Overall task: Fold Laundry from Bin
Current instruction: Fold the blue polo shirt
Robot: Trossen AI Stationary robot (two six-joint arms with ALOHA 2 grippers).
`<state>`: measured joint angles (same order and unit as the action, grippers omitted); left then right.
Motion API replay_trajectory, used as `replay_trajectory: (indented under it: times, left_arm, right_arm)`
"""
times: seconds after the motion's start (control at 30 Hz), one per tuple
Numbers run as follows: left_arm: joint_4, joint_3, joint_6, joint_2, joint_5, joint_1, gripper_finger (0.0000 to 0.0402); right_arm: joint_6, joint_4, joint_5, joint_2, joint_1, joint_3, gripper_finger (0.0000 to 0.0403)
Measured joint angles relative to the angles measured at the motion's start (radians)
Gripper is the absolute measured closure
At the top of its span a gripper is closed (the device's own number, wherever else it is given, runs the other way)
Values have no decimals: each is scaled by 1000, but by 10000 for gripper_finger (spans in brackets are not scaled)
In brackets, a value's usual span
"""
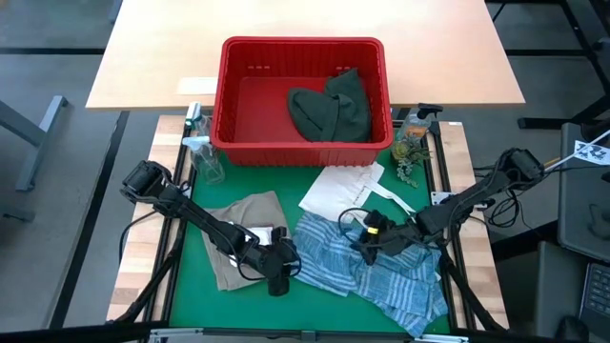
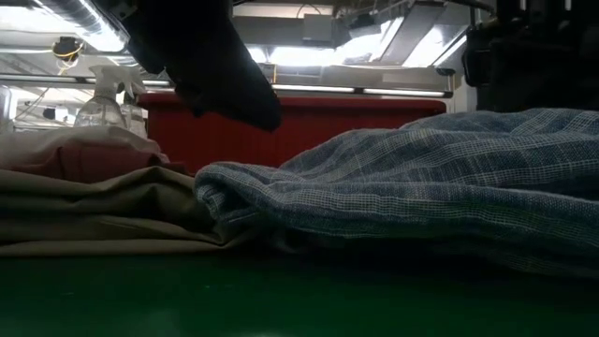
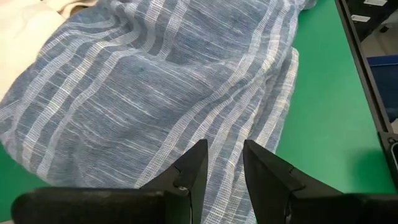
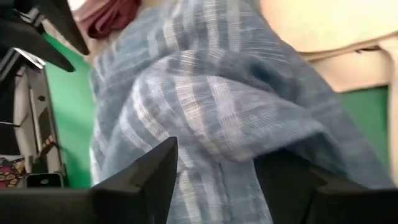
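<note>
Near the counter's front edge, we see our left hand (image 3: 224, 163) narrowly parted and our right hand (image 4: 214, 168) wide, both over the striped shirt (image 1: 367, 267).

One red bin (image 1: 303, 100) sits at twelve o'clock, with one dark green garment (image 1: 333, 105) inside. On the green mat lie one blue-white striped shirt (image 1: 372, 272) at five o'clock, one tan garment (image 1: 238, 233) at seven, and one white tote bag (image 1: 345, 189) near centre. Two spray bottles (image 1: 202, 152) stand at ten o'clock. Two arms are present.

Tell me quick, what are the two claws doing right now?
Left gripper: open, empty, over the striped shirt.
Right gripper: open wide, shirt between its fingers.
</note>
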<state>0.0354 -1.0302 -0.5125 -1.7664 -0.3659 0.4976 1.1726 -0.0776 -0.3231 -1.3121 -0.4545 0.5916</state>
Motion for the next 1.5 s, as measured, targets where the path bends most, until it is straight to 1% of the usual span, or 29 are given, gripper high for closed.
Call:
replay_trajectory:
  times: [0.2, 0.3, 0.43, 0.53, 0.63, 0.67, 0.83, 0.97, 1.07, 1.2, 1.3, 1.5]
  left_arm:
    - [6, 0, 0, 0, -24, -1, 305]
    - [21, 0, 0, 0, -49, -1, 305]
    - [39, 0, 1, 0, -69, -1, 305]
    - [45, 0, 1, -6, -72, -1, 305]
    - [44, 0, 1, -38, -72, -1, 305]
    - [37, 0, 0, -55, -69, -1, 305]
    - [32, 0, -1, -134, -54, -1, 305]
    - [24, -2, -1, -168, -17, -1, 305]
    - [26, -3, -1, -171, -11, 4, 305]
    - [28, -3, 0, -172, -14, 8, 305]
    - [30, -3, 0, -172, -16, 8, 305]
    - [29, -2, 0, -173, -16, 9, 305]
  right_arm:
    - [-52, 71, 0, -39, -3, 0, 195]
    - [-64, 99, -9, -55, -3, 0, 212]
    - [-78, 116, -8, -61, -3, 0, 263]
    - [-78, 117, -5, -61, -3, 1, 320]
    - [-78, 127, 28, -61, -3, 1, 382]
    - [-78, 129, 42, -61, -3, 1, 392]
    - [-28, 129, 142, -61, -3, 1, 378]
    - [-13, 118, 204, -58, -3, 1, 396]
    - [21, 82, 211, -44, -3, 1, 395]
    - [56, -9, 212, 0, -3, 1, 393]
    - [63, -86, 212, 48, -3, 1, 399]
    - [117, -292, 212, 137, -3, 2, 394]
